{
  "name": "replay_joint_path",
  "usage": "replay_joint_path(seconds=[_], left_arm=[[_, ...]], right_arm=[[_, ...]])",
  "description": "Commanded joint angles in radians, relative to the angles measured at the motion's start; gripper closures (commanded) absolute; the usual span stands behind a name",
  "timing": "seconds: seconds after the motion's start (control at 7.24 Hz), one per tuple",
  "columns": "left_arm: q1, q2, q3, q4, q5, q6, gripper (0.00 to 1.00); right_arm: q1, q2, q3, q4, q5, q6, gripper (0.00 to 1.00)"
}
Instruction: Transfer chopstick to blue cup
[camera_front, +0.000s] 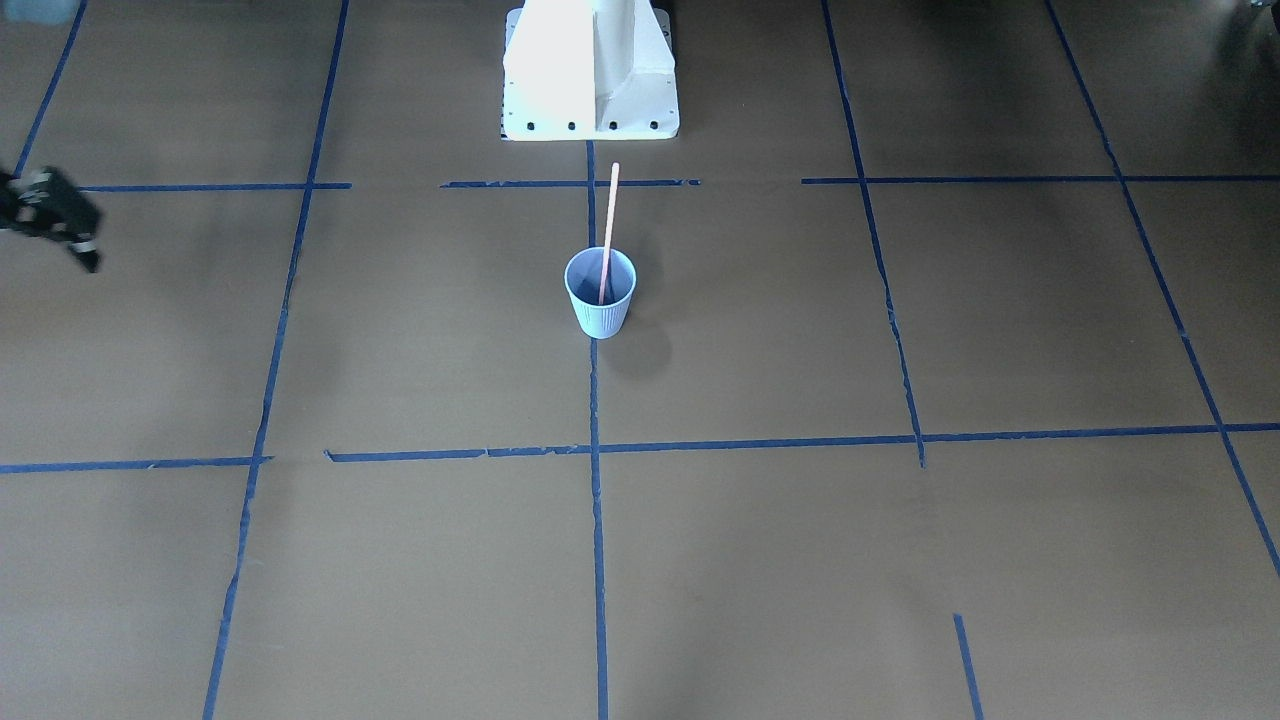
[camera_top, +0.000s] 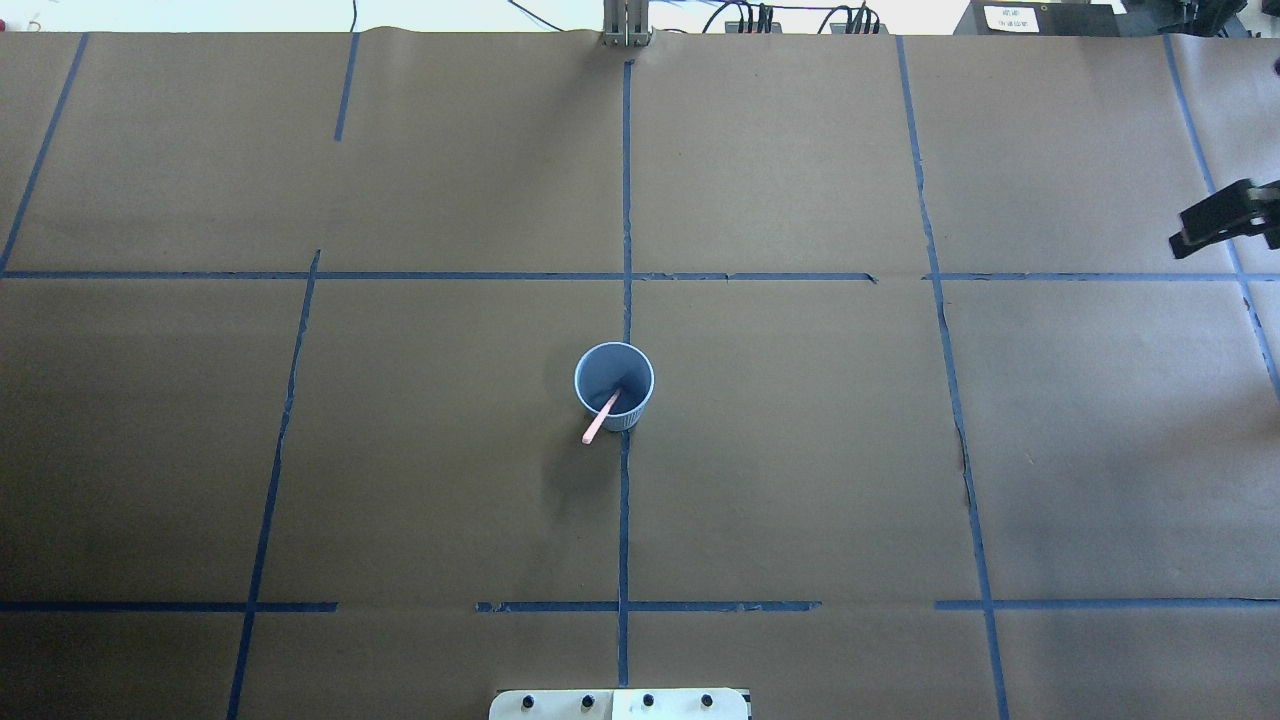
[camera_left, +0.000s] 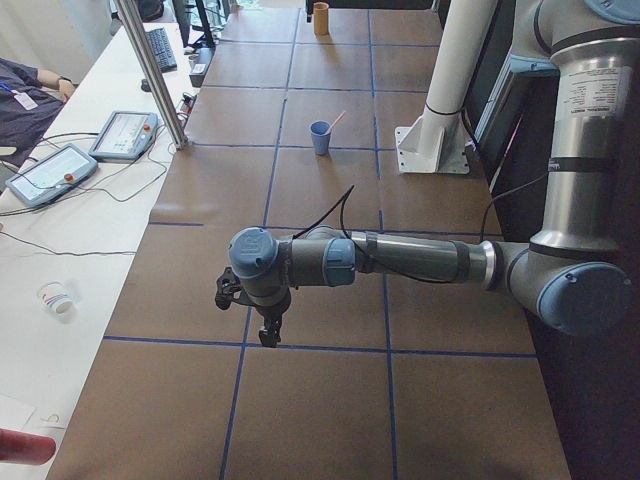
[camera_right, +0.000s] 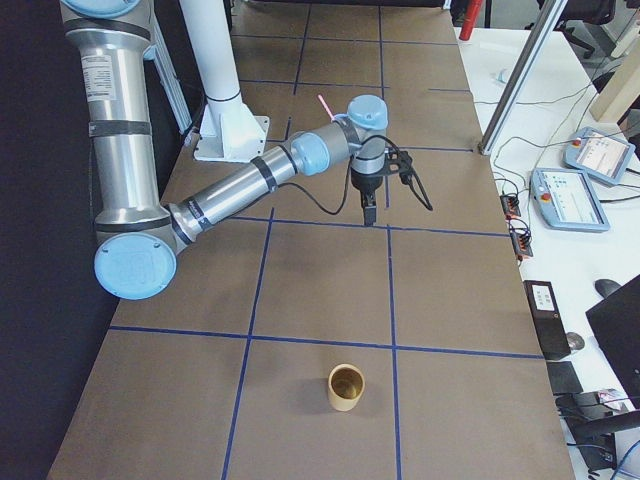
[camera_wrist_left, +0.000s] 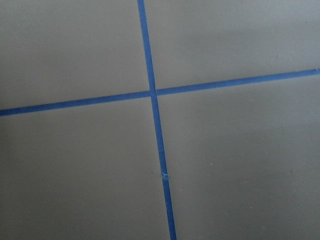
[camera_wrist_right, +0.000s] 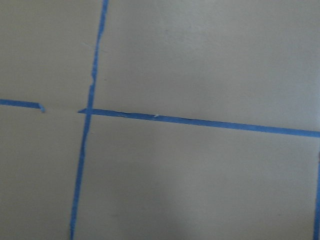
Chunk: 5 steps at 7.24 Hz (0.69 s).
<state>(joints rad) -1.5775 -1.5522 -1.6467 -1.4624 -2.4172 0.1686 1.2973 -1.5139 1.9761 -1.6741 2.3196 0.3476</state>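
Note:
The blue cup (camera_front: 600, 300) stands upright near the table's middle on the centre tape line, and also shows in the overhead view (camera_top: 614, 385). The pink chopstick (camera_front: 609, 225) stands in it, leaning on the rim toward the robot's base. Its end pokes over the rim in the overhead view (camera_top: 594, 430). My right gripper (camera_top: 1181, 243) hovers far off at the table's right end, fingers wide apart and empty; it also shows in the front view (camera_front: 90, 260). My left gripper (camera_left: 268, 338) shows only in the left side view, far from the cup; it is empty, but I cannot tell whether it is open or closed.
The white robot base (camera_front: 590, 80) stands behind the cup. An orange cup (camera_right: 346, 388) stands at the table's right end. Blue tape lines (camera_top: 625, 200) grid the brown table. Pendants and cables lie on the side bench (camera_left: 60, 170).

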Motion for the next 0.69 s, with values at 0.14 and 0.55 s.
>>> replay_joint_path(seconds=[0.14,0.55], left_arm=[[0.001,0.038,-0.001,-0.021,0.009,-0.107,0.0],[0.007,0.012,0.007,-0.023,0.081,-0.152,0.0]], right_arm=[[0.129,-0.023,-0.183,0.066,0.101,-0.156,0.0],[0.221,-0.009,-0.285,0.073,0.058,-0.31,0.0]])
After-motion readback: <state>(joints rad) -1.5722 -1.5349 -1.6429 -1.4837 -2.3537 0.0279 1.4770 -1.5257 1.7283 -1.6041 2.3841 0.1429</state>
